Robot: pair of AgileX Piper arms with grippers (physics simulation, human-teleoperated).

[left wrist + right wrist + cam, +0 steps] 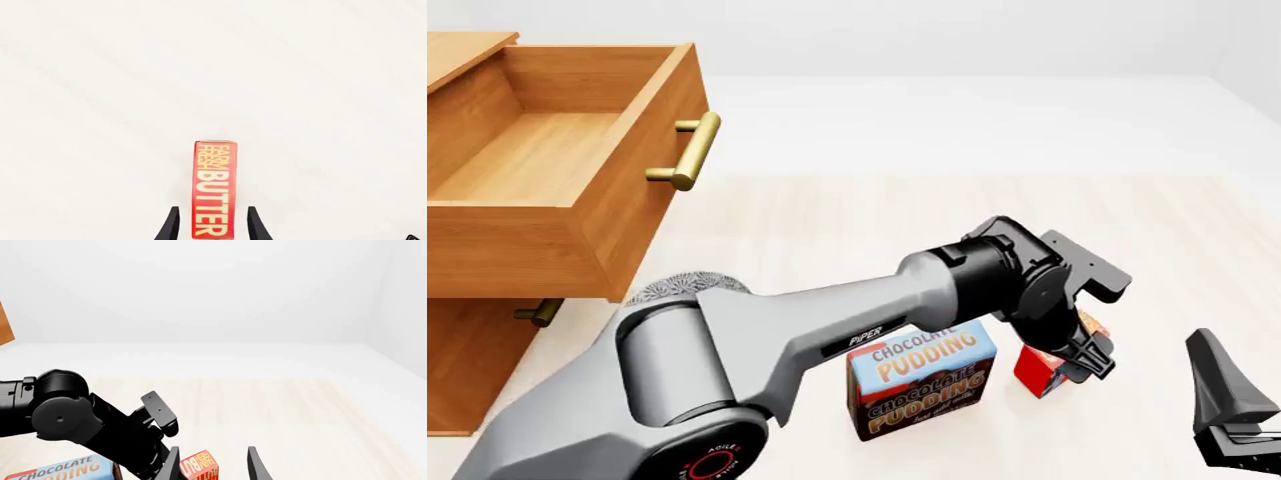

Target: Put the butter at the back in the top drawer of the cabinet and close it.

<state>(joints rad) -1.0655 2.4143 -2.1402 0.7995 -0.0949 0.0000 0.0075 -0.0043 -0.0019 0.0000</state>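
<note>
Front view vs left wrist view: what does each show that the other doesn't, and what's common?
Front view only: the cabinet with its top drawer pulled open, the Chocolate Pudding box, the left arm reaching over it, and the right gripper at the edge.

Left wrist view only: the butter's "FARM FRESH BUTTER" lettering, readable between the open fingers of the left gripper.

Both: the butter and the pale table.

The left arm (774,340) is built of black cylindrical links lettered "PIPER" in white, with a red-ringed base joint and black wrist (1034,285); tapered black fingers (169,227) are fitted.
</note>
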